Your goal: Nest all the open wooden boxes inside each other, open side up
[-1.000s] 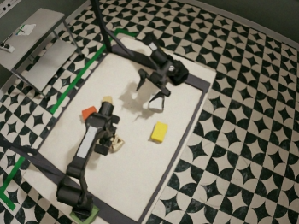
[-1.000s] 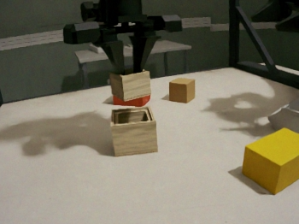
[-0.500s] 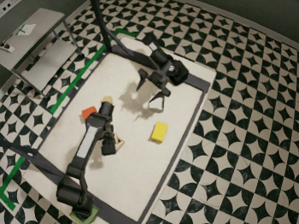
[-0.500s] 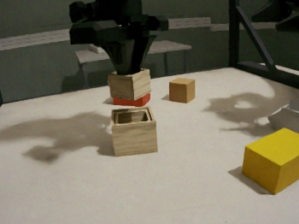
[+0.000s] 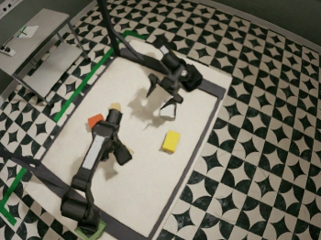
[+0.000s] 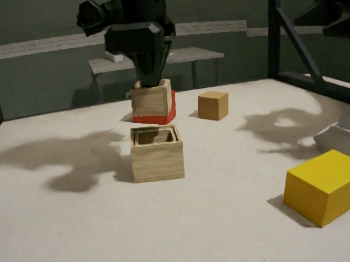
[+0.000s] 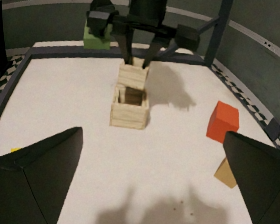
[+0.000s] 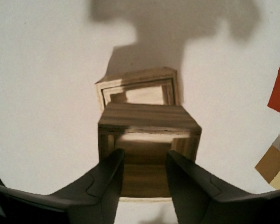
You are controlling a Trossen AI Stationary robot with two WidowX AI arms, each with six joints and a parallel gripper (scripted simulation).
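you're at the carry-to-nest step: right gripper [image 5: 121, 154] [image 6: 150, 83] [image 7: 136, 64] [image 8: 145, 153] has its fingers braced inside the raised box [image 6: 150, 101] [image 7: 133, 76] [image 8: 150, 118], tilted near the upright box [image 5: 130, 151] [image 6: 158, 161] [image 7: 129, 116] [image 8: 137, 75]; left gripper [image 5: 158, 104] [image 6: 311, 27] [image 7: 154, 133] is spread wide. next, align, level and lower it, if it fits.
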